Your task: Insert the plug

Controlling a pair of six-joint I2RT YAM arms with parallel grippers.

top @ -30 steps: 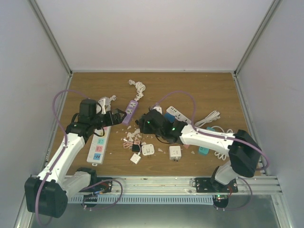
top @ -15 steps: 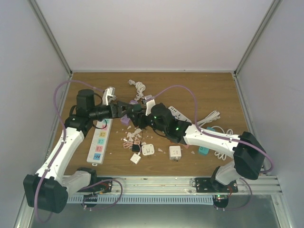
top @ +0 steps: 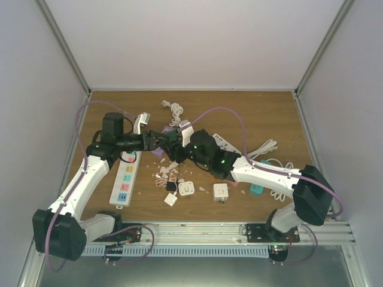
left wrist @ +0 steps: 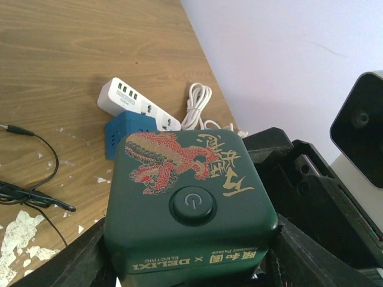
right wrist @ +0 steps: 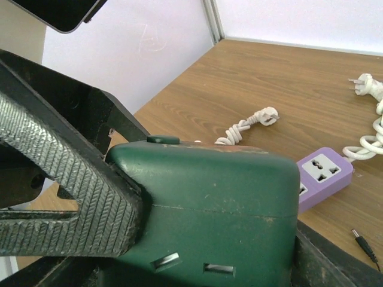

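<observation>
The ribbed fingers of the left gripper are closing against the dark green cube socket, having swung in from over the white power strip and narrowed. The right gripper is opening around the same cube in mid-air above the purple power strip.

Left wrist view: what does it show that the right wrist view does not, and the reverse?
Only the left wrist view shows the dragon picture and button on the green socket cube, a white power strip and a blue block. Only the right wrist view shows the cube's plug slots, a purple power strip and a white plug. Both show the cube and the wooden table.
</observation>
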